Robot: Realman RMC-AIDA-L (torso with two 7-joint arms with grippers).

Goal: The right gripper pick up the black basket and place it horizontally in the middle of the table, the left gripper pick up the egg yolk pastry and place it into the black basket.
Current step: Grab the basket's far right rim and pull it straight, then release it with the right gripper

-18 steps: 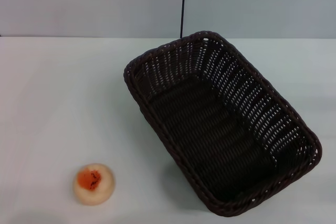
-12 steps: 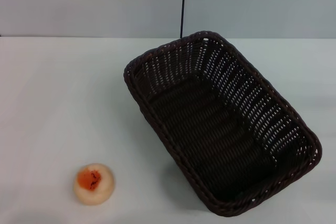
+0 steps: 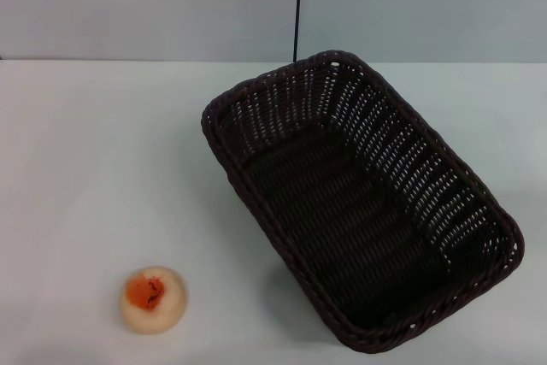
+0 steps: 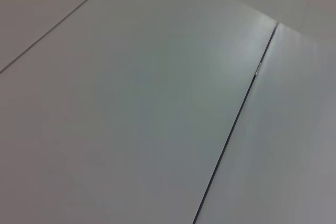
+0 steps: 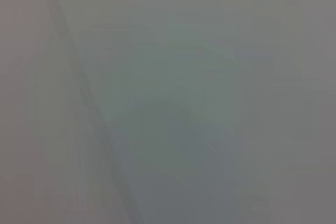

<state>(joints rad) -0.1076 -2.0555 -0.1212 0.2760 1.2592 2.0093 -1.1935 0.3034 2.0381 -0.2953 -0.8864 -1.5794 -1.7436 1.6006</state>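
- Fingers: neither the left gripper nor the right gripper appears in any view; the wrist views give only blank pale surfaces with seams, so whether the fingers are spread or closed cannot be told, and nothing is seen held or touched.
- Black basket (image 3: pixel 363 203): sits empty on the tabletop (image 3: pixel 94 168), right of centre, long axis skewed diagonally, near corner close to the tabletop's front edge.
- Egg yolk pastry (image 3: pixel 152 298): on the tabletop at front left, well apart from the basket, orange patch up.
- Progress, as a judgement: nothing done yet. Basket still needs gripping, squaring horizontally and centring; pastry pick and drop-in both remain.
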